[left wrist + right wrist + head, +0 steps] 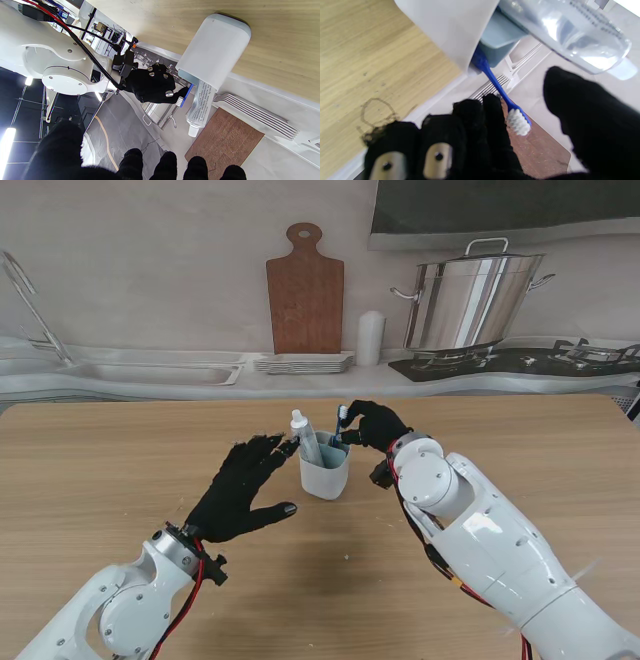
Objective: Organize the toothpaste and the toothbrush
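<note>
A pale cup [324, 475] stands upright at the middle of the wooden table [100, 480]. In it stand a white toothpaste tube [305, 435], cap up, and a blue toothbrush [341, 420], bristles up. My left hand [240, 490] is open to the left of the cup, its fingertips close to the tube and the rim. My right hand [375, 425] is just right of the cup. In the right wrist view its fingers [492, 120] touch the toothbrush [495, 82] near the neck, while the thumb stands apart from the bristles. The left wrist view shows the cup [215, 50], tube [201, 105] and brush [186, 96].
Behind the table runs a counter with a sink [150, 370], a stack of plates [303, 363], a brown cutting board [305, 290], a white cylinder [371, 337] and a steel pot [470, 300] on a stove. A faint ring mark [377, 112] shows on the table.
</note>
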Controlling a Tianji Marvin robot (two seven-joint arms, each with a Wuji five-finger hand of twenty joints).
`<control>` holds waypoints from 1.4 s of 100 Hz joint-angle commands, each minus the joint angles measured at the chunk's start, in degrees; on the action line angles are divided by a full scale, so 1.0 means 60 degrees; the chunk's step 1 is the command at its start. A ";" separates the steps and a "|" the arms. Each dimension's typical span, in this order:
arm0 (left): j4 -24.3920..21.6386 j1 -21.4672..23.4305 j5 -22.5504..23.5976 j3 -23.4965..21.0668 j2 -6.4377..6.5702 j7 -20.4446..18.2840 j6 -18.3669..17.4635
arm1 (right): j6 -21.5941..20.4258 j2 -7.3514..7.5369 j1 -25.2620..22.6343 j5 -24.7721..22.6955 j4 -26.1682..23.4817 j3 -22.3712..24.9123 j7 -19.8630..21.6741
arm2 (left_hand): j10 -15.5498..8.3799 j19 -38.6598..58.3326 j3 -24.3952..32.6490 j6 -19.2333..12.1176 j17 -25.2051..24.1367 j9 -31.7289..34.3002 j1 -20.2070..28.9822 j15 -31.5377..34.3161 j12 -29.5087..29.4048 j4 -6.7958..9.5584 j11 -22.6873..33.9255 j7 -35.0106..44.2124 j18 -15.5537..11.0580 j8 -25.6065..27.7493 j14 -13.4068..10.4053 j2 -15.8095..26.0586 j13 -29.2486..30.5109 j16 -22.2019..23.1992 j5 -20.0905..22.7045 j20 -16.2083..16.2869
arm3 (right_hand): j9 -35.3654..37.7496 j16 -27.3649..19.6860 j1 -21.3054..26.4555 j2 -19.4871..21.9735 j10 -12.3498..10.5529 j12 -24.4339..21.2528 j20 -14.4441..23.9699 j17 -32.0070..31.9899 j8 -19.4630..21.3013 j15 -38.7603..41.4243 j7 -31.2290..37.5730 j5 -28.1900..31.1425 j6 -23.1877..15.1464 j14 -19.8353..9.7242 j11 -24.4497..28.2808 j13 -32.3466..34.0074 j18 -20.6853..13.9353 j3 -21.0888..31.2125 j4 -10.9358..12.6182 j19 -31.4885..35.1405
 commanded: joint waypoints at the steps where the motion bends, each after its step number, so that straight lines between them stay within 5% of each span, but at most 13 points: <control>1: -0.0095 0.0039 0.0003 -0.0006 -0.0020 -0.0121 -0.0024 | 0.0026 0.0019 -0.0129 -0.0070 -0.0134 0.0070 0.0139 | -0.0003 -0.0084 -0.0224 0.0025 -0.0105 -0.0252 0.0074 -0.0064 0.0297 -0.0212 -0.0135 -0.0016 0.0000 0.0099 -0.0023 0.0290 -0.0282 -0.0089 -0.0200 0.0095 | 0.0347 -0.0022 -0.0618 -0.0397 0.1071 0.0055 0.0014 0.0163 0.0052 0.0163 -0.0067 -0.0726 -0.0179 -0.0526 0.0285 -0.0150 -0.0316 -0.0187 -0.0387 0.1094; 5: -0.0095 0.0040 0.0004 -0.0008 -0.0020 -0.0120 -0.0019 | 0.0035 0.0033 -0.0161 -0.0092 -0.0191 0.0115 0.0140 | 0.0008 0.0044 -0.0070 0.0021 -0.0138 -0.0250 0.0245 0.0026 0.0320 -0.0002 -0.0111 -0.0087 0.0096 0.0017 -0.0001 -0.0132 -0.0295 0.0013 -0.0192 0.0264 | 0.0132 0.0010 -0.0803 -0.0456 0.1099 0.0001 0.0021 0.0184 0.0051 0.0189 -0.0092 -0.1080 -0.0234 -0.0548 0.0168 -0.0150 -0.0479 -0.0248 -0.0491 0.1219; 10: -0.0097 0.0045 -0.0004 -0.0009 -0.0021 -0.0123 -0.0006 | 0.0031 0.0068 -0.0205 -0.0153 -0.0278 0.0178 0.0181 | -0.0016 -0.0174 -0.0259 0.0009 -0.0081 -0.0254 -0.0018 -0.0075 0.0303 -0.0265 -0.0130 0.0002 -0.0035 0.0118 -0.0037 0.0439 -0.0296 -0.0104 -0.0192 0.0105 | -0.0395 -0.0034 -0.1172 -0.0670 0.1152 -0.0222 -0.0020 0.0210 0.0046 0.0102 -0.0074 -0.1551 -0.0325 -0.0807 -0.0239 -0.0131 -0.0773 -0.0253 -0.0636 0.1311; 17: -0.0097 0.0055 0.0006 -0.0012 -0.0022 -0.0115 0.0014 | -0.0023 0.0125 -0.0279 -0.0199 -0.0407 0.0288 0.0284 | 0.0000 -0.0190 -0.0254 0.0036 -0.0036 -0.0248 0.0195 -0.0039 0.0301 -0.0299 -0.0120 -0.0027 0.0024 0.0165 -0.0011 0.0212 -0.0285 -0.0119 -0.0210 0.0052 | -0.1089 -0.0351 -0.1579 -0.0869 0.1196 -0.0800 -0.0195 0.0171 0.0017 -0.0333 -0.0031 -0.2023 -0.0489 -0.0672 -0.0902 -0.0121 -0.0725 -0.0264 -0.0789 0.1100; 25: -0.0105 0.0073 0.0004 -0.0014 -0.0026 -0.0101 0.0067 | -0.0204 0.0183 -0.0390 -0.0250 -0.0544 0.0434 0.0349 | 0.0043 -0.0128 -0.0237 0.0175 -0.0081 -0.0253 0.0121 -0.0076 0.0278 -0.0231 -0.0141 -0.0033 0.0004 0.0158 -0.0010 0.0235 -0.0286 -0.0151 -0.0207 0.0112 | -0.1773 -0.1152 -0.1920 -0.1056 0.1255 -0.1691 -0.0750 -0.0024 -0.0092 -0.1518 -0.0049 -0.2299 -0.0693 0.0187 -0.1427 -0.0151 0.0367 -0.0210 -0.0927 0.0040; 36: -0.0133 0.0106 -0.0027 -0.0029 -0.0031 -0.0101 0.0153 | -0.0557 0.0274 -0.0603 -0.0457 -0.0794 0.0689 0.0371 | 0.0139 -0.0049 -0.0115 0.0531 -0.0095 -0.0287 0.0162 -0.0069 0.0234 -0.0066 -0.0184 -0.0088 -0.0026 0.0023 -0.0122 -0.0008 -0.0279 -0.0196 -0.0207 0.0199 | -0.2654 -0.2833 -0.2142 -0.0999 0.1359 -0.2849 -0.2580 -0.0925 -0.0209 -0.4618 -0.0072 -0.2723 -0.0884 0.1643 -0.2373 -0.0254 0.2424 -0.0300 -0.0969 -0.2070; 53: -0.0159 0.0149 -0.0062 -0.0056 -0.0035 -0.0117 0.0275 | -0.1101 0.0391 -0.1119 -0.0696 -0.1391 0.1209 0.0306 | 0.0306 -0.0260 -0.0220 0.1770 0.0009 -0.0269 0.0064 -0.0132 0.0108 -0.0192 -0.0189 -0.0090 -0.0528 -0.0025 -0.0368 0.0201 -0.0288 -0.0424 -0.0204 -0.0114 | -0.4048 -0.3747 -0.2223 -0.0719 0.1672 -0.3294 -0.3274 -0.3641 -0.0360 -0.8238 -0.0147 -0.3431 -0.0942 0.2544 -0.3890 -0.2329 0.3327 -0.0489 -0.0930 -0.3657; 65: -0.0161 0.0179 -0.0092 -0.0098 -0.0048 -0.0094 0.0395 | -0.1469 0.0440 -0.1629 -0.0631 -0.1893 0.1610 0.0258 | 0.0341 -0.0460 -0.0211 0.2395 0.0130 -0.0215 0.0045 -0.0223 -0.0358 -0.0176 -0.0223 -0.0096 -0.1006 -0.0120 -0.0441 0.0180 -0.0261 -0.0698 -0.0185 -0.0503 | -0.5353 -0.4271 -0.2227 -0.0082 0.1774 -0.3498 -0.3134 -0.5906 -0.0512 -0.9761 -0.0240 -0.3963 -0.1524 0.2712 -0.4588 -0.4392 0.2650 -0.0892 -0.0783 -0.4881; 75: -0.0169 0.0244 -0.0141 -0.0156 -0.0086 0.0040 0.0583 | -0.1898 0.0514 -0.2123 -0.0427 -0.2311 0.1967 0.0375 | 0.0421 -0.0634 -0.0198 0.2675 0.0219 -0.0157 0.0027 -0.0196 -0.0765 -0.0171 -0.0146 -0.0020 -0.1298 -0.0047 -0.0413 0.0163 -0.0272 -0.0765 -0.0190 -0.0950 | -0.6613 -0.4847 -0.2515 0.0045 0.1632 -0.3704 -0.3150 -0.7887 -0.0951 -1.0599 -0.0982 -0.4018 -0.1885 0.2349 -0.5124 -0.6401 0.1695 -0.0966 -0.0776 -0.6035; 91: -0.0143 0.0313 -0.0259 -0.0233 -0.0134 0.0181 0.0854 | -0.3042 0.0679 -0.2861 -0.0455 -0.2790 0.2487 0.0629 | 0.0541 -0.0634 -0.0186 0.2811 0.0283 0.0001 0.0029 -0.0100 -0.1217 -0.0174 0.0141 0.0120 -0.1615 0.0080 -0.0302 0.0101 -0.0261 -0.0619 0.0044 -0.1283 | -0.8000 -0.5058 -0.2773 0.0542 0.1376 -0.3814 -0.3329 -0.9988 -0.0891 -1.0991 -0.0705 -0.3636 -0.0636 0.1689 -0.5264 -0.8706 0.0610 -0.1235 -0.0683 -0.6917; 109: -0.0072 0.0348 -0.0401 -0.0243 -0.0184 0.0330 0.1043 | -0.4301 0.0759 -0.3663 -0.0955 -0.3247 0.2998 0.0350 | 0.0650 -0.0215 -0.0157 0.2863 0.0234 0.0144 0.0031 0.0350 -0.0997 -0.0179 0.0635 0.0724 -0.1742 0.0001 -0.0157 -0.0047 -0.0063 -0.0666 0.0326 -0.0908 | -0.8284 -0.5056 -0.2841 0.0861 0.1362 -0.3836 -0.3310 -1.0361 -0.1045 -1.0905 -0.1332 -0.2220 0.1024 0.1440 -0.5085 -0.9116 0.0173 -0.1352 -0.0576 -0.6846; 129: 0.0041 0.0309 -0.0822 -0.0132 -0.0255 0.0405 0.1292 | -0.5247 0.0759 -0.4452 -0.1526 -0.3578 0.3476 -0.0206 | 0.0741 0.0164 -0.0088 0.2859 0.0654 0.0339 0.0097 0.1042 -0.0641 -0.0169 0.1228 0.1484 -0.1533 -0.0080 0.0005 -0.0281 0.0231 -0.0969 0.0559 -0.0338 | -0.7798 -0.5082 -0.2720 0.1230 0.1463 -0.3939 -0.3284 -1.0208 -0.1162 -1.0908 -0.1831 -0.1355 0.1431 0.1558 -0.5265 -0.8852 0.0145 -0.1604 -0.0410 -0.6779; 140: 0.0123 0.0192 -0.1131 -0.0005 -0.0295 0.0382 0.1512 | -0.5219 0.0724 -0.4894 -0.1121 -0.3847 0.3666 -0.0224 | 0.0779 0.0252 -0.0058 0.2823 0.0952 0.0463 0.0169 0.1462 -0.0430 -0.0166 0.1588 0.1604 -0.1394 -0.0082 0.0095 -0.0454 0.0373 -0.1060 0.0911 -0.0252 | -0.7051 -0.5183 -0.2480 0.1229 0.1495 -0.4063 -0.3294 -1.0028 -0.1293 -1.1101 -0.2400 -0.0152 0.1418 0.1729 -0.5744 -0.8458 0.0330 -0.1659 -0.0333 -0.6828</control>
